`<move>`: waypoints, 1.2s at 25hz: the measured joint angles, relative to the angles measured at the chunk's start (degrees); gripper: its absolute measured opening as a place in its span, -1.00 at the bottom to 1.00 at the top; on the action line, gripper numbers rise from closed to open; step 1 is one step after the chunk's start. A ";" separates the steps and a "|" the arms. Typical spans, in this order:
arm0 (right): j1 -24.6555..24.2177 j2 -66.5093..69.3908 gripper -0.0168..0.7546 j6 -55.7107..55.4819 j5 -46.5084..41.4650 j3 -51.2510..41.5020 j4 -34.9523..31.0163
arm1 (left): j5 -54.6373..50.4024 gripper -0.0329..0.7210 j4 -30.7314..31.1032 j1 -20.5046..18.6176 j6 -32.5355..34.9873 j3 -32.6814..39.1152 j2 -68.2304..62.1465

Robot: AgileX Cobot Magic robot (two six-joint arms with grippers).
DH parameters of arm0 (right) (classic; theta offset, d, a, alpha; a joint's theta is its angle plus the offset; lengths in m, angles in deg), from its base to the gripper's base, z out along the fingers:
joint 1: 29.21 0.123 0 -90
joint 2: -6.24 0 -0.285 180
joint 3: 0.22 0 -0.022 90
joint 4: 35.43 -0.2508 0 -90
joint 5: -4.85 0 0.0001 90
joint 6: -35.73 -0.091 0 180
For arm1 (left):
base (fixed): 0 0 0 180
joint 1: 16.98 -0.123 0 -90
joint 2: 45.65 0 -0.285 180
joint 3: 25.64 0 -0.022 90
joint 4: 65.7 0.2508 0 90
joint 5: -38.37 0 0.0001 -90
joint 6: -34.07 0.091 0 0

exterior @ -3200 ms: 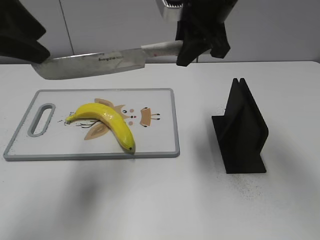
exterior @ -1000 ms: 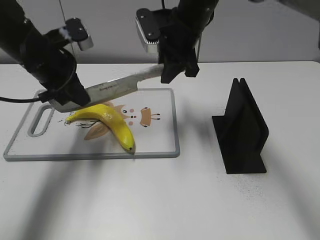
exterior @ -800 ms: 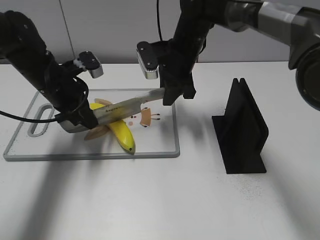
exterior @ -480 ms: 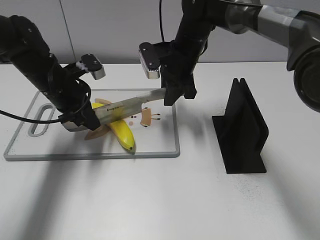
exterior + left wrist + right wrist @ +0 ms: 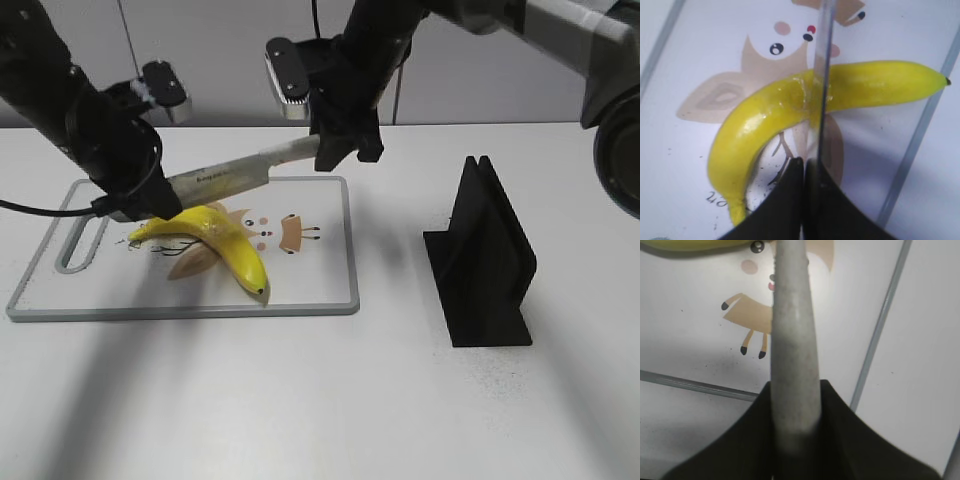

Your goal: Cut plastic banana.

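Observation:
A yellow plastic banana [image 5: 218, 240] lies whole on the grey-rimmed cutting board [image 5: 349, 262]. A kitchen knife [image 5: 215, 180] hangs level just above the banana, its blade across the banana's middle. My left gripper [image 5: 135, 205] is shut on the blade's tip end. My right gripper [image 5: 338, 150] is shut on the knife's white handle [image 5: 290, 152]. In the left wrist view the blade's spine [image 5: 824, 75] crosses the banana [image 5: 765, 115], which has a faint mark there, and the jaws [image 5: 805, 170] pinch the blade. In the right wrist view the jaws [image 5: 792, 405] clamp the handle [image 5: 792, 330].
A black knife stand [image 5: 485, 260] stands on the white table to the right of the board. The board has a handle slot [image 5: 82, 238] at its left end and a printed animal drawing [image 5: 752, 322] under the knife.
Half a second ago the blade was pressed down onto the banana. Both arms have since lifted the knife, and it now hangs just above the fruit. The banana has shifted slightly.

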 joint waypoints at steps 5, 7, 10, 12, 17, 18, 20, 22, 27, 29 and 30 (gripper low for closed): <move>0.01 -3.79 -0.52 -0.37 -0.03 0.11 -0.62 | -0.83 -0.91 2.41 0.05 -0.17 0.06 6.83; 0.01 -4.96 -0.52 -0.48 -0.03 0.16 -0.93 | -1.14 -0.91 3.08 0.05 -0.17 0.06 9.45; 0.01 -5.74 -0.52 -0.53 -0.07 0.40 -1.54 | -2.18 -0.91 3.85 0.05 0.29 0.06 11.79; 0.01 -5.74 -0.52 -0.53 -0.07 0.40 -1.67 | -2.31 -0.91 4.24 0.05 0.35 0.06 12.03; 0.01 -5.74 -0.53 -0.93 -0.07 0.46 -1.31 | 0.75 -0.89 4.23 0.05 0.74 0.10 11.98; 0.01 -5.74 -0.54 -0.92 -0.07 0.46 -1.02 | 1.32 -0.84 4.16 0.05 0.74 0.10 11.98; 0.01 -5.74 -0.54 -0.92 0.12 0.58 0.12 | 2.40 -0.60 3.01 0.05 0.74 0.10 11.98; -0.05 -5.74 -0.54 -0.85 0.35 0.58 2.07 | 3.49 -0.11 1.42 0.05 0.74 0.10 11.98; -0.25 -5.74 -0.54 -0.90 0.36 0.58 3.71 | 9.98 0.80 -3.59 0.10 0.74 0.10 12.08; -0.25 -5.74 -0.54 -2.66 0.41 0.58 3.77 | 10.78 0.85 -4.48 0.10 -0.71 -0.13 12.83; -0.25 -5.74 -0.54 -4.11 0.41 0.58 3.77 | 10.88 0.86 -4.64 0.10 -2.57 -0.74 13.24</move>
